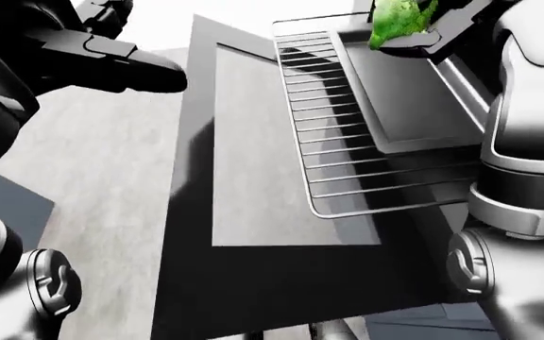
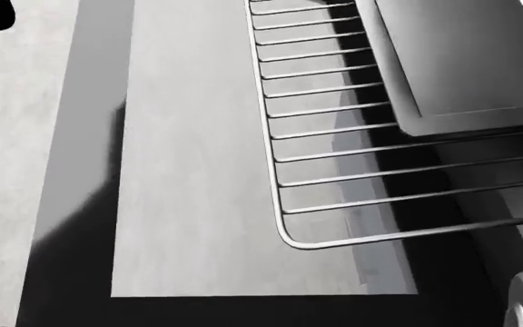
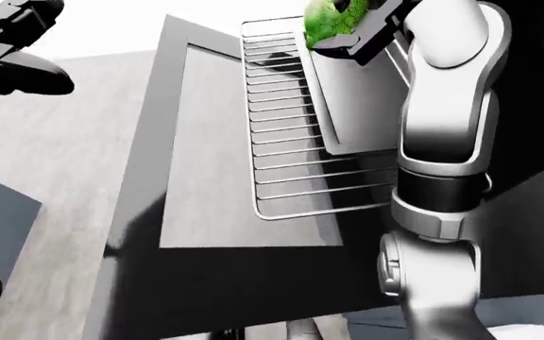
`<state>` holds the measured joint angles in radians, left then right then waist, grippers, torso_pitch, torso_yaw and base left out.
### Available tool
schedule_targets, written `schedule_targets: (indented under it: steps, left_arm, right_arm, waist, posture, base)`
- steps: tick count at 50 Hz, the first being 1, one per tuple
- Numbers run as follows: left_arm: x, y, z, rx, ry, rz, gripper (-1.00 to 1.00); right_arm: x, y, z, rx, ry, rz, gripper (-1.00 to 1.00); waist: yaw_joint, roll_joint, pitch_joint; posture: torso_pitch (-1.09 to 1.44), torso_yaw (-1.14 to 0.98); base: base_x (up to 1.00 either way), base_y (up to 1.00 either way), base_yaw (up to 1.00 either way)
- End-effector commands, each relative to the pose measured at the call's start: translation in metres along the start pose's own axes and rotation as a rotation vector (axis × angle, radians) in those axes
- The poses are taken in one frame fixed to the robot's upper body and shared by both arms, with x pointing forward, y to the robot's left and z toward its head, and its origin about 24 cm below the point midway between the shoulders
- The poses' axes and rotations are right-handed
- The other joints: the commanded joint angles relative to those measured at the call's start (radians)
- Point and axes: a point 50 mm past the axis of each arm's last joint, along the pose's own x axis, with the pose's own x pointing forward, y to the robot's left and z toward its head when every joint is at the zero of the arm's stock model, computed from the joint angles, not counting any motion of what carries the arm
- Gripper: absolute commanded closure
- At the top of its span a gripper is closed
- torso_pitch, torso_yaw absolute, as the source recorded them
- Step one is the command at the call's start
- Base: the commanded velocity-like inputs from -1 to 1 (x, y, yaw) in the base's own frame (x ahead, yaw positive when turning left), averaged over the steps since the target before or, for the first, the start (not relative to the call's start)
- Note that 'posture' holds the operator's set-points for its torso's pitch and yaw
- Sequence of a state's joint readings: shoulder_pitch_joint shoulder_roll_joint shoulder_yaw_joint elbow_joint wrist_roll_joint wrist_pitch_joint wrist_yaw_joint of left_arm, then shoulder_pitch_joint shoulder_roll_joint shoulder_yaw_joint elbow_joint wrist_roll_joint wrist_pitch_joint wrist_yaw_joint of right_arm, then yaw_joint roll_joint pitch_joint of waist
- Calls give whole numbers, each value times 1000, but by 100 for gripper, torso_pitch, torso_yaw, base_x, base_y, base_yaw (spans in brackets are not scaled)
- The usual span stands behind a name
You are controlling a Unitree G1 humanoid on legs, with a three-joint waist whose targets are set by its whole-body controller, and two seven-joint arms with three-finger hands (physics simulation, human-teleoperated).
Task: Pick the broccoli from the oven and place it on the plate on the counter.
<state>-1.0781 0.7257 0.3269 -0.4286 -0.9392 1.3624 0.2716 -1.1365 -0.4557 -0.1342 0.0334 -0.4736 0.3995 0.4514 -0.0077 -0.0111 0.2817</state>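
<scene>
While the robot is looking down over the open oven door [image 1: 253, 177], its left hand [image 1: 130, 60] is sitting at the top left of the left-eye view, dark and pointing right, with nothing between its fingers. They're bunched into one blunt tip as far as I can make out, so honestly I can't tell how wide they're standing. Just right of that fingertip the door's grey inner panel is lying flat, and right of the panel the wire rack [image 1: 347, 149] is sticking out over it. A flat baking tray [image 1: 414, 99] is resting on the rack's right part. Up at the top right, the right hand [image 3: 352, 28] is gripping the broccoli [image 1: 400, 21], its dark fingers closing round the green floret, which is hanging above the tray's upper end, clear of the tray's surface.
</scene>
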Motion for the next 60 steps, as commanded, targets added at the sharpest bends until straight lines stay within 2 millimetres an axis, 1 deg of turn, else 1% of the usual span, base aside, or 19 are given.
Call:
schedule_targets:
  steps: [1,6,8,9,15,23,25,26,27,28,29,40,43,46,47,49,53,56,60]
  left_arm:
    - [-7,7,15,-6,-98,43,-100]
    - [-9,6,15,-5,-98,43,-100]
    - [-9,5,15,-5,-97,42,-100]
    - [-9,5,15,-5,-96,41,-100]
    - [-9,5,14,-4,-93,38,-100]
    - [-7,2,12,-5,-91,32,-100]
    - [-6,2,11,-4,-88,33,-100]
    - [-6,2,12,-4,-86,31,-100]
    - [-6,2,12,-4,-86,31,-100]
    - [-6,2,12,-2,-86,31,-100]
    - [-7,1,12,-1,-86,29,-100]
    - [-10,3,13,-7,-90,32,-100]
    - [-10,2,12,-8,-91,29,-100]
    - [-9,0,10,-9,-92,24,-100]
    - [-9,-1,10,-9,-92,23,-100]
    - [-10,-1,11,-10,-92,21,-100]
    - [-9,-4,10,-9,-93,13,-100]
    - [-9,-7,10,-7,-93,7,-100]
    - [-9,-10,10,-6,-94,-1,-100]
  right_arm:
    - [-3,-15,27,-27,-122,-70,100]
    - [-4,-15,28,-29,-124,-72,100]
    - [-5,-16,28,-28,-123,-73,100]
    - [-5,-16,28,-28,-123,-73,100]
    - [-5,-19,27,-20,-121,-81,100]
    - [-7,-21,31,-22,-126,-81,100]
    - [-7,-21,31,-20,-130,-78,100]
    - [-7,-22,32,-20,-130,-79,100]
    - [-7,-21,32,-20,-131,-78,100]
    - [-7,-21,31,-20,-130,-78,100]
    - [-7,-21,31,-21,-130,-78,100]
    - [-7,-17,30,-19,-129,-75,100]
    - [-8,-16,28,-9,-122,-76,100]
    - [-10,-16,27,8,-116,-77,100]
    - [-11,-16,27,12,-115,-76,100]
    - [-13,-16,25,23,-113,-75,100]
    - [-16,-20,25,71,-106,-78,100]
    - [-18,-21,24,126,-95,-77,100]
    - [-22,-21,24,213,-93,-60,100]
  waist:
    - [9,-3,-42]
    - [14,59,-87]
    - [9,147,-126]
    - [1,109,-138]
    - [4,66,-153]
    - [-12,35,-160]
    - [-13,2,-160]
    - [-15,-51,-182]
    - [-22,-11,-167]
    - [-8,-31,-200]
    - [-7,-36,-209]
    - [17,11,-166]
    - [13,45,-152]
    - [3,138,-163]
    - [16,83,-152]
    - [9,92,-178]
    - [4,62,-180]
    - [11,45,-121]
    - [-19,-1,-131]
  posture:
    - [36,0]
    - [31,0]
    - [29,0]
    - [28,0]
    - [22,0]
    - [20,0]
    - [20,0]
    - [20,0]
    - [20,0]
    - [20,0]
    - [20,0]
    - [20,0]
    - [20,0]
    - [20,0]
    - [20,0]
    - [20,0]
    - [20,0]
    - [20,0]
    - [20,0]
  base:
    - [-8,32,0]
    - [-20,31,0]
    - [-27,31,0]
    - [-27,30,0]
    - [-28,30,0]
    - [-42,23,0]
    - [-50,21,0]
    - [-50,22,0]
    - [-48,21,0]
    - [-49,22,0]
    - [-49,21,0]
    - [-49,31,0]
    - [-49,36,0]
    - [-49,37,0]
    - [-48,37,0]
    - [-49,36,0]
    - [-43,30,0]
    - [-5,2,0]
    - [0,-11,-75]
